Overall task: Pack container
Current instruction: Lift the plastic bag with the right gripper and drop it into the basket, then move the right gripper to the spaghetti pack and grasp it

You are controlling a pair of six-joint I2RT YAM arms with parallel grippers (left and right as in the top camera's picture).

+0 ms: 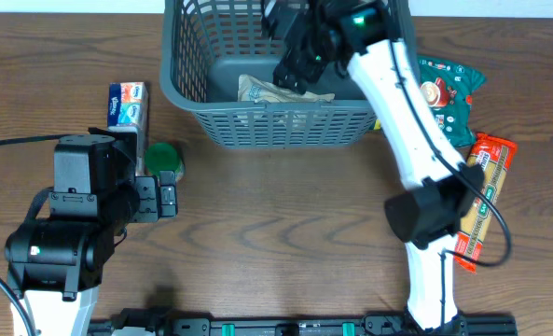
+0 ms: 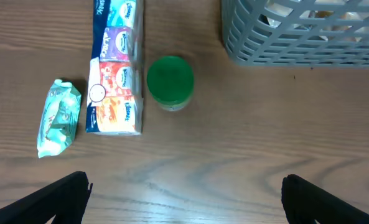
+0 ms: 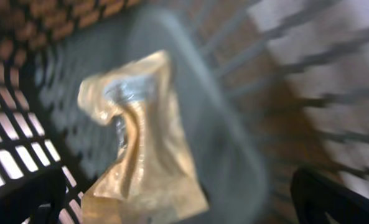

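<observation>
The container (image 1: 267, 126) stands at the far middle of the worktop (image 1: 285, 215), with a crumpled golden packet (image 3: 140, 143) lying on its base. The right gripper (image 1: 295, 70) hangs inside above the packet, fingers apart. A careless lift out could snag the lattice wall and shove the container. The left gripper (image 2: 184, 186), also spread wide, hovers near a green-lidded jar (image 2: 170, 81), which an off-centre approach could topple.

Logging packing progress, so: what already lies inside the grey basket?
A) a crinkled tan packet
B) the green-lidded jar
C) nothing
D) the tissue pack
A: a crinkled tan packet lies on the floor of the basket, while the green-lidded jar and the tissue pack sit outside it on the table.
</observation>
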